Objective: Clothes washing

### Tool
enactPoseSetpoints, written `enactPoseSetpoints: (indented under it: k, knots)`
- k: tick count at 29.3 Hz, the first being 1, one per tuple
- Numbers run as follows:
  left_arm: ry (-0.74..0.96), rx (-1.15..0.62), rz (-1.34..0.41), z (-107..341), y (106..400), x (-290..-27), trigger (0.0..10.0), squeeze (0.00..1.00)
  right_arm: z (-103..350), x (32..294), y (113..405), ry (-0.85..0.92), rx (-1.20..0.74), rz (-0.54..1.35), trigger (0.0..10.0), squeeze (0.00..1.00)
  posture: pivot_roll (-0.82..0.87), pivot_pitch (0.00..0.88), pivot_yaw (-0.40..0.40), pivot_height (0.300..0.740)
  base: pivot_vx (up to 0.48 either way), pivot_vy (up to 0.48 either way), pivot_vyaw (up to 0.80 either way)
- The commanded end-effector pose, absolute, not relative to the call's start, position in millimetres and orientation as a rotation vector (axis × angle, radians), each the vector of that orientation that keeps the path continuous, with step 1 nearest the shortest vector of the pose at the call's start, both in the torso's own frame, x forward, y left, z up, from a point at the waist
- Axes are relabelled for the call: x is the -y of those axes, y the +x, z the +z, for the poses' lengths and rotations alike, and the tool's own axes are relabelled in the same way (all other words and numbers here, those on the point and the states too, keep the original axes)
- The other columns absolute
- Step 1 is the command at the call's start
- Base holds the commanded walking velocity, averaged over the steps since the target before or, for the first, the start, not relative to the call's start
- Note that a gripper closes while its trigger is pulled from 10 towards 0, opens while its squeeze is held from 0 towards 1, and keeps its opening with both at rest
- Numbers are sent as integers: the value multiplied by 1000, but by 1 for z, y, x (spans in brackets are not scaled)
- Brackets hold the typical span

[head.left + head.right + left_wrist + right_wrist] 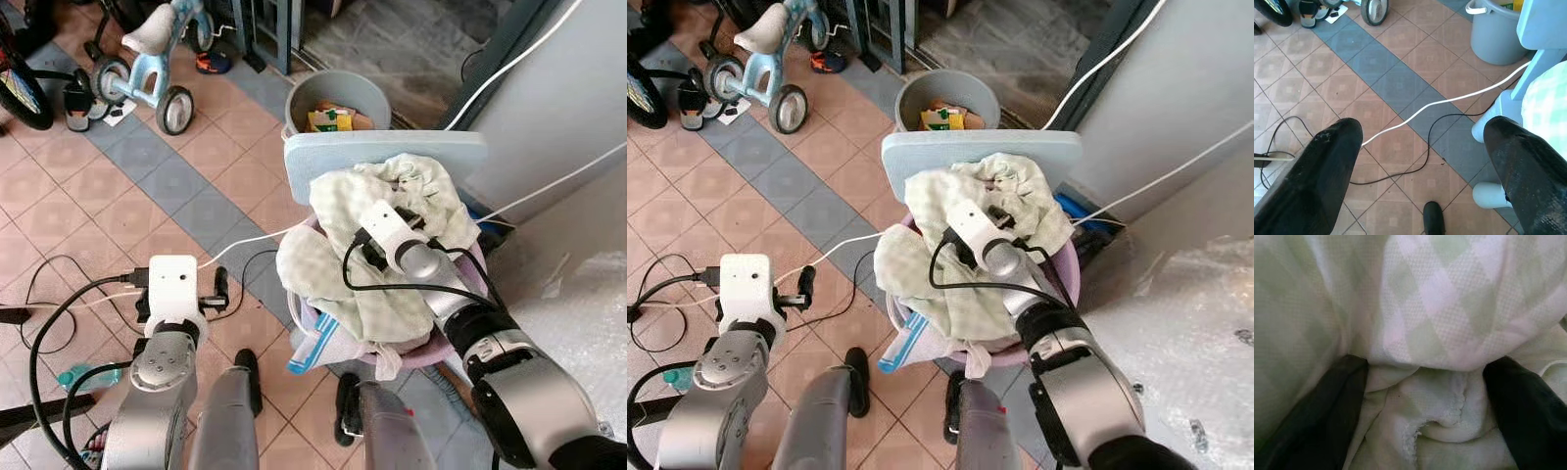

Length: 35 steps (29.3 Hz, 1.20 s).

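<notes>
Beside the grey bucket (338, 103), right claw (1425, 406) spread wide in basket (431, 354) laundry (362, 235); left claw (1425, 161) wide.

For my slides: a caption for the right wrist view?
Right gripper, fingers open, pressed into the pale green checked laundry.

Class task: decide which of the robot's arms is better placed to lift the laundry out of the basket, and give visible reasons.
Right. The right gripper is already sunk into the pale green cloth heaped in the purple basket, fingers open around a fold. The left gripper hangs open over bare floor tiles.
</notes>
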<state>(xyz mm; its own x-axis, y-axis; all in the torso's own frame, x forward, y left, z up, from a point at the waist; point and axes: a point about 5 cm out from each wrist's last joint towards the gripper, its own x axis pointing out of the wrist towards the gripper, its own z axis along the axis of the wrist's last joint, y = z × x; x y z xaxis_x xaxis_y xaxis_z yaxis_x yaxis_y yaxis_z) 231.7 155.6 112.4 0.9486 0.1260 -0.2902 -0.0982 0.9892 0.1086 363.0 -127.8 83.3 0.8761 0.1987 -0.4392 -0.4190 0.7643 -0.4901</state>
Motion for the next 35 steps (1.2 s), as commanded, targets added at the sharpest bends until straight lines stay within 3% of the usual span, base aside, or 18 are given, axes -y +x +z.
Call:
enactPoseSetpoints:
  k: [1, 7, 18, 35]
  knots:
    - [105, -317, 127, 111, 229, -157, 10000, 0, 67, 131, 354, -590, -452, 373, 0, 0, 146, 409, -48, 740, 0, 0, 0]
    - [93, -313, 132, 110, 239, -155, 10000, 0, 61, 131, 352, -575, -470, 385, 0, 0, 119, 353, -41, 740, 0, 0, 0]
    - [74, -292, 110, 105, 256, -144, 10000, 0, 58, 142, 351, -377, -489, 289, 0, 0, 80, 248, -57, 740, 0, 0, 0]
    - [41, -264, 144, 99, 265, -141, 10000, 0, 66, 134, 357, -219, -483, 298, 0, 0, 73, 212, -95, 740, 0, 0, 0]
